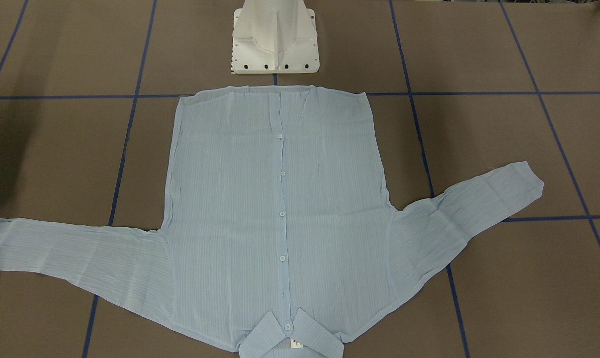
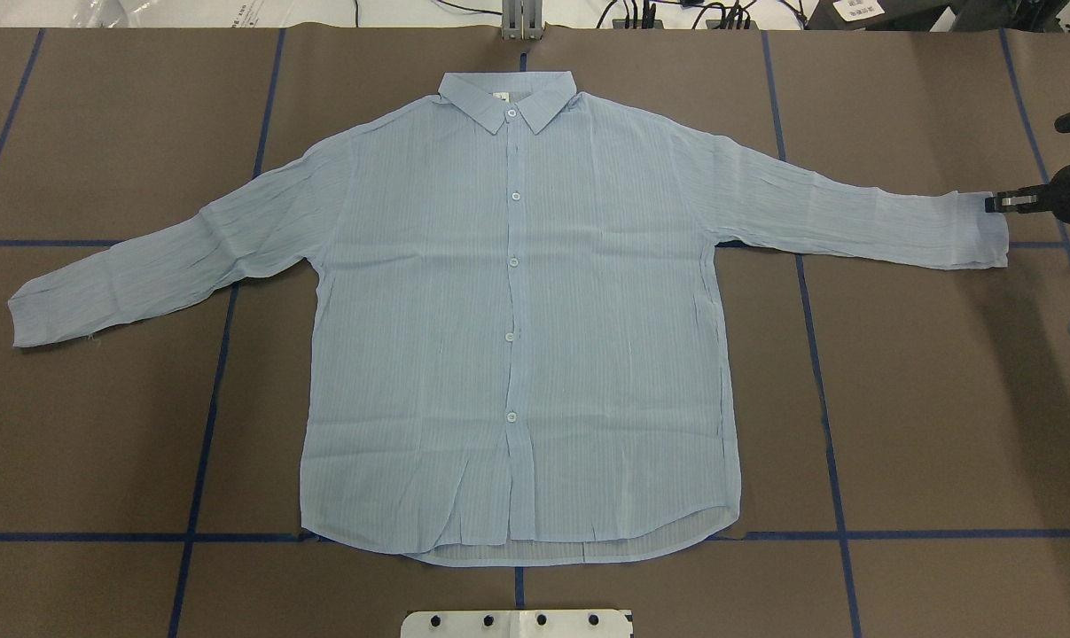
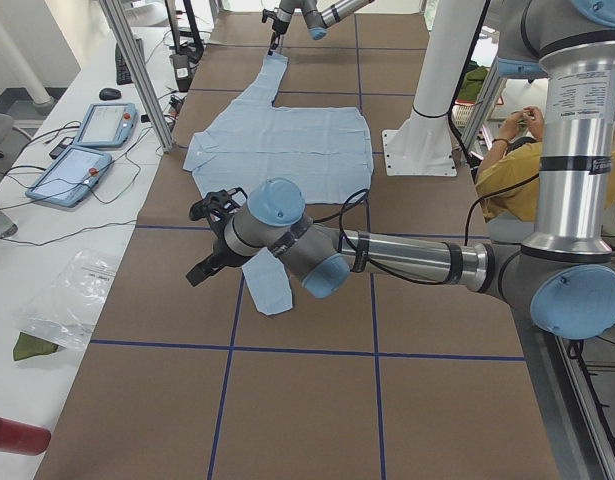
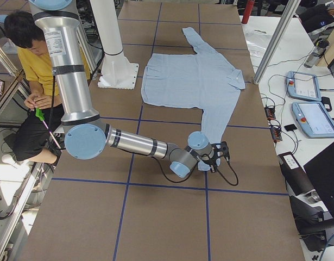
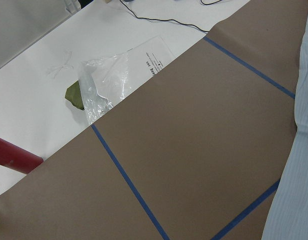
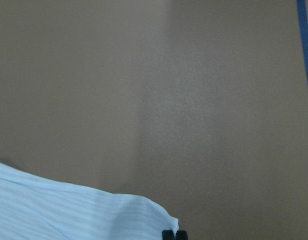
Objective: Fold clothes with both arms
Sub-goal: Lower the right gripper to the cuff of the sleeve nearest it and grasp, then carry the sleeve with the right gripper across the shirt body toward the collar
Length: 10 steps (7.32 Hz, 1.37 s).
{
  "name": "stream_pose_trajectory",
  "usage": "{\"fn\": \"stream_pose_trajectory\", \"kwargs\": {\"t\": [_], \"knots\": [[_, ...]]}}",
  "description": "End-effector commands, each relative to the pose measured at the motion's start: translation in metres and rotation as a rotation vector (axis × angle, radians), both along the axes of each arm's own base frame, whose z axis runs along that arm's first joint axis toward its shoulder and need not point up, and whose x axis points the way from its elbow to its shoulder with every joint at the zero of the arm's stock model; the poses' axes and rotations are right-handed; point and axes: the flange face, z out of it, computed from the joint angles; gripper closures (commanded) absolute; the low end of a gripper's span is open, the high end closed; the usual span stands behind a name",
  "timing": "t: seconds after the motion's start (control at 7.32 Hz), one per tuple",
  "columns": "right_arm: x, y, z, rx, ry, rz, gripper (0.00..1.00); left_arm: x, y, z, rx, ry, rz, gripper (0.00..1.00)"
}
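Right pincer (image 2: 995,203): tips pressed together on the outer corner of the cuff (image 2: 987,230), at the end of the sleeve on the robot's right. It appears to nip only a sliver of cloth.

Left pincer (image 3: 199,245): seen from the side camera only, hanging above the tabletop (image 2: 925,399) just past the other cuff (image 3: 270,290). I cannot tell whether it is spread or closed.

Shirt (image 2: 517,337): flat on the tabletop, buttoned, front up, collar away from the robot, both sleeves stretched outward.

Risks, as judged:
- So shallow a bite may slip out once the sleeve is lifted.
- The thin fabric may part, so that one layer alone is carried.
- A pull without slack would drag the body off square and crease it.
- With one side gripped and the other not, the two folds may land unevenly.
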Motion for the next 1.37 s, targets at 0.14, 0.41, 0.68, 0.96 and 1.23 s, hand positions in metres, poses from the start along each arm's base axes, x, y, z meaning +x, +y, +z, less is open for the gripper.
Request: {"fn": "stream_pose_trajectory", "kwargs": {"t": [0.14, 0.41, 0.68, 0.96, 1.23], "knots": [[-0.006, -0.015, -0.131, -0.08, -0.101, 0.108, 1.0, 0.0, 0.0, 0.0, -0.002, 0.0, 0.0, 0.0], [-0.061, -0.002, -0.237, -0.118, -0.128, 0.185, 1.0, 0.0, 0.0, 0.001, -0.004, 0.001, -0.001, 0.0], [-0.159, -0.005, -0.36, -0.193, -0.178, 0.357, 1.0, 0.0, 0.0, 0.001, -0.004, 0.001, -0.001, 0.0], [-0.233, -0.001, -0.463, -0.25, -0.135, 0.443, 1.0, 0.0, 0.0, 0.002, -0.008, 0.003, -0.002, 0.0], [-0.276, 0.02, -0.508, -0.169, -0.153, 0.451, 1.0, 0.0, 0.001, 0.003, -0.012, 0.004, -0.003, 0.0]]}}
